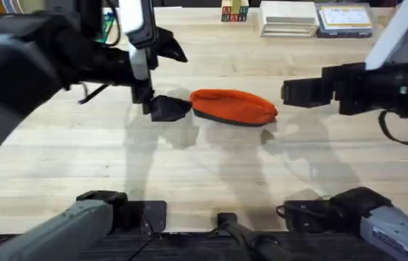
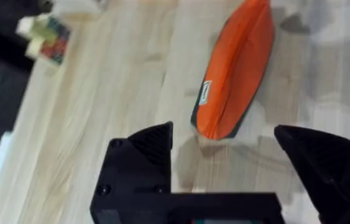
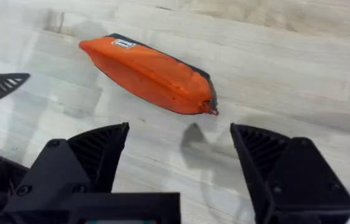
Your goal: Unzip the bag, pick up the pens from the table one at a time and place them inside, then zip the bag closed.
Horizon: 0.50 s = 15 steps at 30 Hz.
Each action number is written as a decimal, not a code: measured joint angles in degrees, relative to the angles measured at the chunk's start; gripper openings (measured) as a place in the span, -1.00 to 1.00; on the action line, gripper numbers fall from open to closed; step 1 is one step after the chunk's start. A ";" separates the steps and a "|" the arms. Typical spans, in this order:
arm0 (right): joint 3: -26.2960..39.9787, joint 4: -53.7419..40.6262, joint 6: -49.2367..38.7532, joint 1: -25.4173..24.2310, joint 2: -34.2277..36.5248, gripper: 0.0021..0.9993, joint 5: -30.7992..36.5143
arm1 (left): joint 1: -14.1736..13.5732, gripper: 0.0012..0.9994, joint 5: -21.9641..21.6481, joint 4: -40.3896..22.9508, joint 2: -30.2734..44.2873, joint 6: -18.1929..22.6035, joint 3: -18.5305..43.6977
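The small oblong orange fabric pouch with a dark underside [image 1: 232, 106] lies flat on the light wooden plank table [image 1: 189, 167], slightly beyond the table's centre, with its long axis running left to right. In the right wrist view the pouch [image 3: 150, 74] appears zipped shut, with a small pull tab at its right end and a small label near its left end. The same label is visible in the left wrist view [image 2: 237, 68].

The left gripper [image 1: 161, 107] hangs just beside the left end of the pouch, well above the table. In the left wrist view its two black fingers [image 2: 147, 146] are spread wide apart, with nothing between them; the end of the pouch lies just beyond the gap.

The right gripper [image 1: 290, 93] sits to the right of the pouch, near its right end but clear of it. In the right wrist view its black fingers [image 3: 100, 152] are likewise spread wide and hold nothing.

At the far edge of the table stand small coloured blocks [image 1: 234, 12], a stack of pale flat boxes [image 1: 288, 18] and a flat grey case [image 1: 344, 19].
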 joint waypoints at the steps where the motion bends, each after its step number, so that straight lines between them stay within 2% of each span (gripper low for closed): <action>1: 0.00 -0.22 0.00 0.00 -0.64 1.00 0.00 | 0.00 0.99 -1.36 -0.55 -2.33 -1.86 0.00; 5: 0.00 -0.58 -0.02 0.00 -2.90 1.00 0.00 | 0.00 0.99 -6.20 -1.29 -10.48 -10.23 0.00; 8: 0.00 -0.62 -0.03 0.00 -4.32 1.00 0.00 | 0.00 0.99 -9.19 -1.43 -16.39 -18.59 0.00; 15: 0.00 -0.63 1.41 0.00 -6.36 1.00 0.00 | 0.00 0.99 -12.92 -1.65 -25.88 -39.61 0.00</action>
